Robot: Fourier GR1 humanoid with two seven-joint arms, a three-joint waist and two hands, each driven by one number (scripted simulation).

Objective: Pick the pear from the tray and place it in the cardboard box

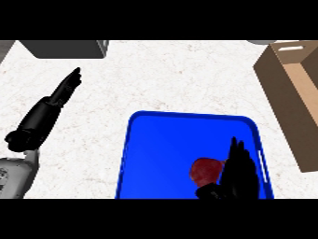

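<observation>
At 6 o'clock, in the blue plastic tray (154, 140) | red rounded pear (204, 170) beside right hand (237, 175), fingers straight | left hand (65, 88) at 9 o'clock, fingers straight | brown cardboard box (302, 102) at 3 o'clock

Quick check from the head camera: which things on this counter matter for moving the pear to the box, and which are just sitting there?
Part of the job:
- red pear, lying in the tray
- blue tray
- open cardboard box, at the right
- right hand, over the tray beside the pear

Just lying about:
- dark grey box at the far edge
- left hand, resting open over the counter
</observation>
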